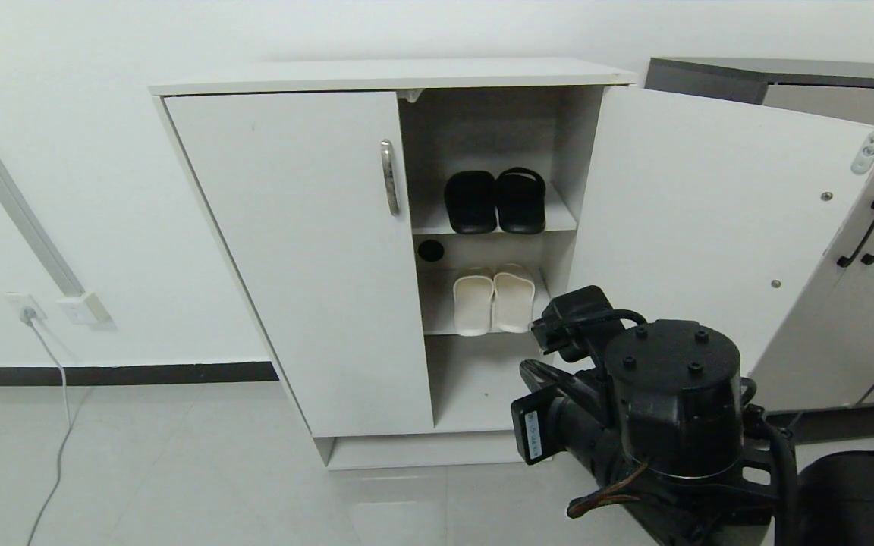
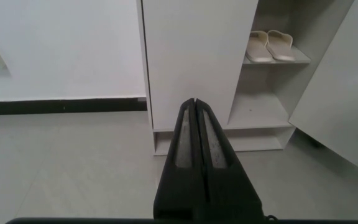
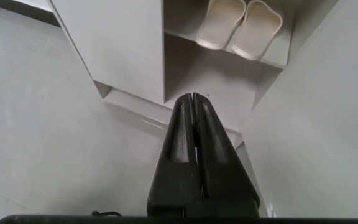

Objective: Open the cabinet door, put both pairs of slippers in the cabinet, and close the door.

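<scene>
Grey cupboard [image 1: 847, 334] right — wall socket [image 1: 25, 307], cable [image 1: 65, 390] left.

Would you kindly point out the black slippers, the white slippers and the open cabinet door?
black slippers [image 1: 472, 200]: head view, on the upper of the pair's left slipper.
white slippers [image 1: 474, 300]: head view, on the upper of the pair's left slipper.
open cabinet door [image 1: 710, 220]: head view, middle of its inner face.

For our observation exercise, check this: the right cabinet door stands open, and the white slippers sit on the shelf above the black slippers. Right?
Not quite. The right door does stand open, but the white slippers sit on the shelf below the black slippers, as the head view shows.
</scene>
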Robot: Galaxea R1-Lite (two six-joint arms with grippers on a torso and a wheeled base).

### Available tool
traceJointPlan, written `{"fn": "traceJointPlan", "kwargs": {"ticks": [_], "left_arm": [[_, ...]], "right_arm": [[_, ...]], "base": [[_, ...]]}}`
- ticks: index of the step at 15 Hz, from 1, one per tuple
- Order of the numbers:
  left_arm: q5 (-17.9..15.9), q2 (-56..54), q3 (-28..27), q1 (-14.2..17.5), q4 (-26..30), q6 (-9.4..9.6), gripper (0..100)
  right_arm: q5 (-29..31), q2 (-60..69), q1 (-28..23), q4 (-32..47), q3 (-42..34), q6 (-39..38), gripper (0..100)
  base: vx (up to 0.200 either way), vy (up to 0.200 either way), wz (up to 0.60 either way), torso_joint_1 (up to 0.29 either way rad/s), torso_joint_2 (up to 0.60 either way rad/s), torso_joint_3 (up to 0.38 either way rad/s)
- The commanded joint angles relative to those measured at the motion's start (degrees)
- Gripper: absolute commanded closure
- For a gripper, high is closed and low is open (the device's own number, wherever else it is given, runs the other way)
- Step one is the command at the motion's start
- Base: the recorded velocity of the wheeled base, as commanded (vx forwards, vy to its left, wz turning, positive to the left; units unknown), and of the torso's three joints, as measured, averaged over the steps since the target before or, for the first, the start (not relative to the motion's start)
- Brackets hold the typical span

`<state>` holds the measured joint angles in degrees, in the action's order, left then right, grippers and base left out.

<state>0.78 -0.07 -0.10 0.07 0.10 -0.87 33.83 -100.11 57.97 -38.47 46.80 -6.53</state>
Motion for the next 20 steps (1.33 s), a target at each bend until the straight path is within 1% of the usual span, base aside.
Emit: {"fn": "traceJointPlan", "kwargs": {"ticks": [1, 7, 8, 11, 15, 20], "left_arm": [[0.01, 0.07, 0.01, 0.01, -0.01, -0.01, 100], [0.01, 0.07, 0.01, 0.01, -0.01, 0.07, 100], [0.01, 0.07, 0.01, 0.01, -0.01, 0.07, 100], [0.01, 0.07, 0.01, 0.01, -0.01, 0.07, 100], [0.01, 0.07, 0.01, 0.01, -0.01, 0.16, 100], [-0.08, 0.07, 0.01, 0.01, -0.01, 0.16, 100]], "right_arm": [[0.01, -0.35, -0.05, -0.02, -0.04, 0.03, 100], [0.01, -0.53, -0.05, -0.02, -0.13, -0.06, 100], [0.01, -0.53, 0.04, -0.02, -0.13, -0.06, 100], [0.01, -0.53, -0.05, -0.02, -0.22, -0.06, 100], [0.10, -0.35, -0.05, -0.02, -0.31, 0.03, 100], [0.18, 0.27, -0.13, -0.02, -0.48, 0.12, 100]], "base": [[0.000, 0.000, 0.00, 0.000, 0.00, 0.000], [0.000, 0.000, 0.00, 0.000, -0.01, -0.004], [0.000, 0.000, 0.00, -0.007, -0.22, -0.232], [0.000, 0.000, 0.00, 0.014, -0.23, -0.354], [0.000, 0.000, 0.00, 0.044, -0.52, -0.363], [0.000, 0.000, 0.00, 0.119, -0.46, -0.346]]}}
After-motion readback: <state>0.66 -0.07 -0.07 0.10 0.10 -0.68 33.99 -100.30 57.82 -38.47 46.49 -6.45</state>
